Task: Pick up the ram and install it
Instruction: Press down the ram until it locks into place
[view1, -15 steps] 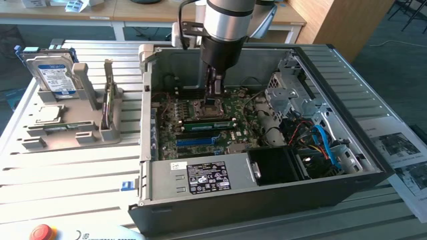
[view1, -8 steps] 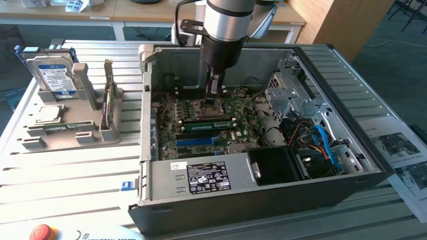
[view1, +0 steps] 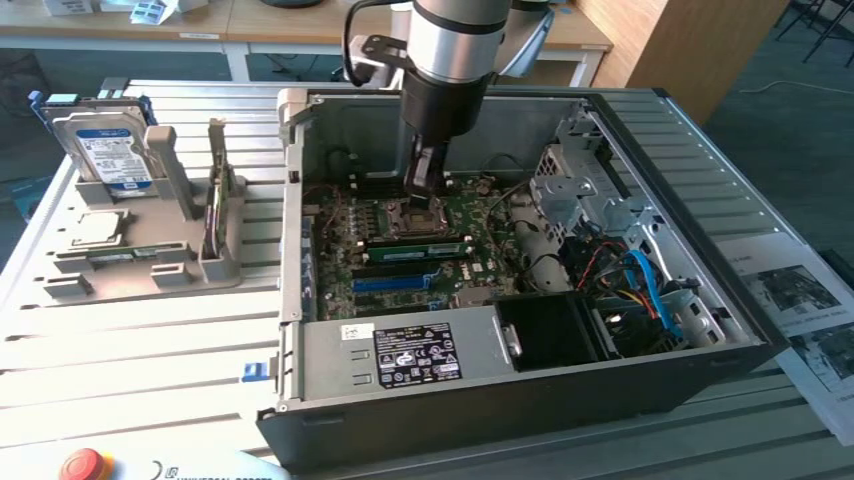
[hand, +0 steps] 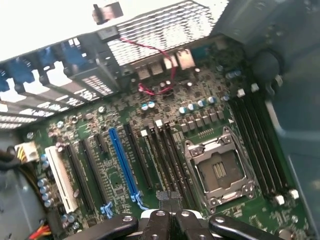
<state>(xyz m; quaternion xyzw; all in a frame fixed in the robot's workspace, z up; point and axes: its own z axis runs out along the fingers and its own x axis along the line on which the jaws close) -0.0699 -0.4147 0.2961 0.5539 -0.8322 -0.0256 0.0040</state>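
The tool (view1: 422, 205) hangs low inside the open PC case (view1: 747, 330), just over the motherboard (view1: 461, 262) near the empty CPU socket (hand: 220, 172). Its fingers (hand: 161, 222) are pressed together; in the wrist view the tips meet with nothing between them, so the tool holds no part. A green ram (view1: 418, 250) lies flat-edged in a slot on the board, just below the tool in the exterior view, and looks already placed, though whether it is fully seated cannot be told. Beside the socket run 4 or so dark memory slots (hand: 167, 155) and a blue slot (hand: 122, 162). On the desk (view1: 134, 340), at the exterior view's left, a grey holder (view1: 134, 265) carries a hard drive (view1: 100, 140) and another upright stick (view1: 218, 200). The risk seems to be the tool's closeness to the board: a small sideways drift could knock the socket's open frame or its pins, and downward pressure off the stick's centre could leave one end raised with its latch unclosed. The red wire (hand: 155, 70) near the rear ports is well apart from the tool.
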